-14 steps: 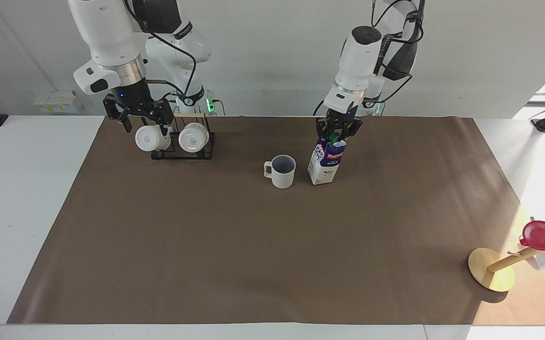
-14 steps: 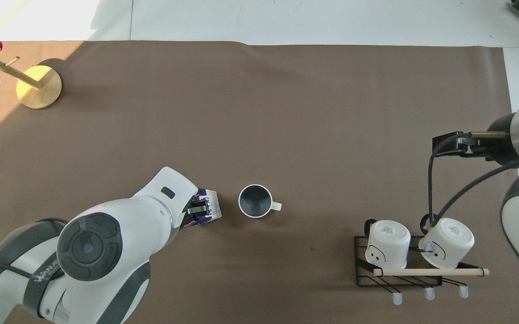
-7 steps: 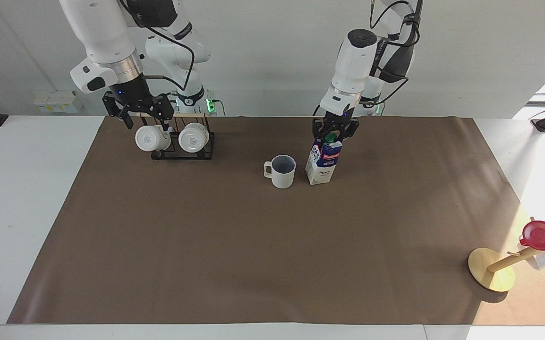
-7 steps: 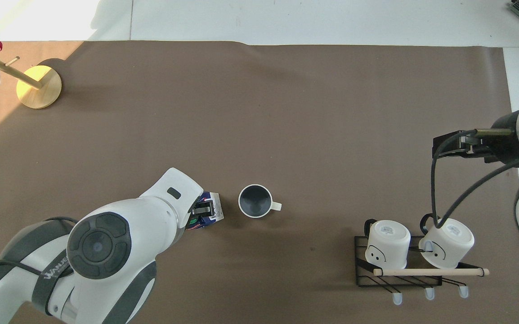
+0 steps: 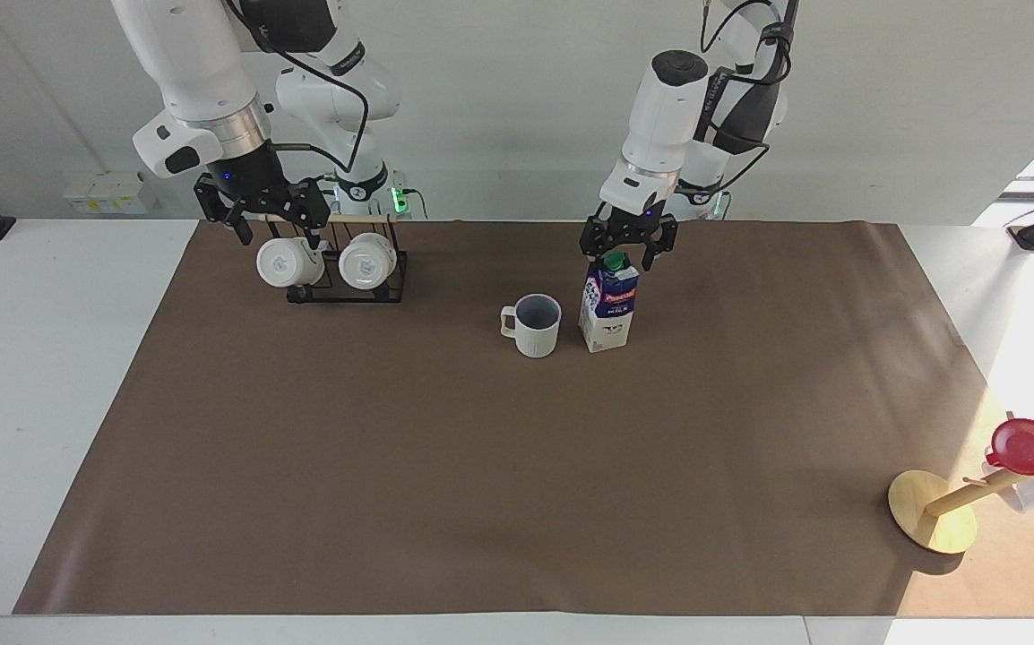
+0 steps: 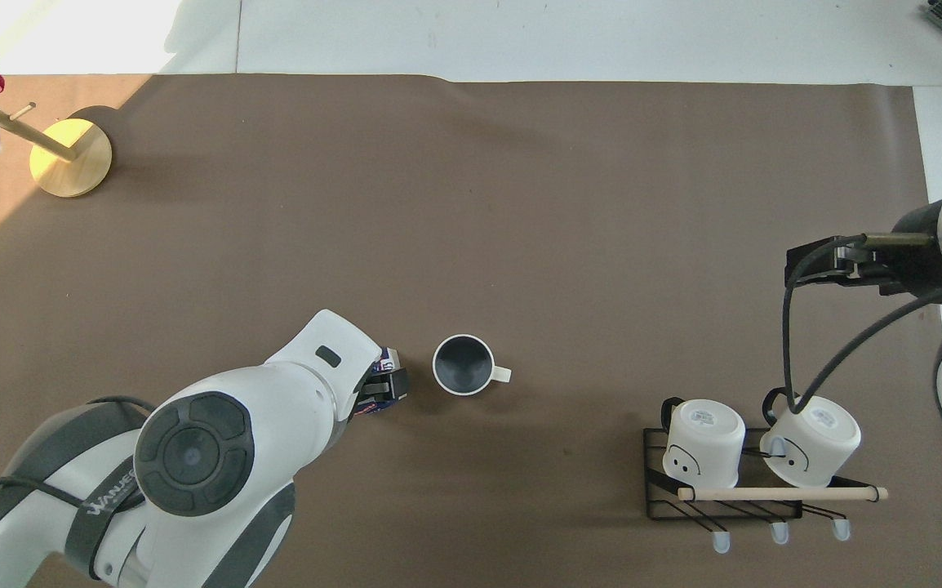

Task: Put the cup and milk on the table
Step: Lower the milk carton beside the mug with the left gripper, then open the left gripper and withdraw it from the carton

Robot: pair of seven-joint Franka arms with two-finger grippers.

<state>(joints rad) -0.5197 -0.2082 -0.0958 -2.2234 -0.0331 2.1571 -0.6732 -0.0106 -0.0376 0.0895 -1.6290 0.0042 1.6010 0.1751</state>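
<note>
The milk (image 5: 608, 309), a blue and white carton with a green cap, stands upright on the brown sheet of the table (image 5: 517, 484). My left gripper (image 5: 622, 257) hangs just above its top, open, one finger on each side of the cap and clear of the carton. The cup (image 5: 535, 324), off-white with a dark inside, stands upright beside the milk toward the right arm's end. In the overhead view the left arm covers most of the milk (image 6: 389, 359), and the cup (image 6: 463, 365) shows fully. My right gripper (image 5: 271, 228) waits open, high up in front of the mug rack.
A black wire rack (image 5: 347, 279) with two white mugs on their sides stands near the right arm's base. An upright wooden peg stand (image 5: 934, 512) carrying a red cup (image 5: 1032, 445) sits at the left arm's end, farthest from the robots.
My left gripper has opened, let go of the milk and risen a little. The carton has gone from tilted to upright. The right gripper rose slightly, then stayed still.
</note>
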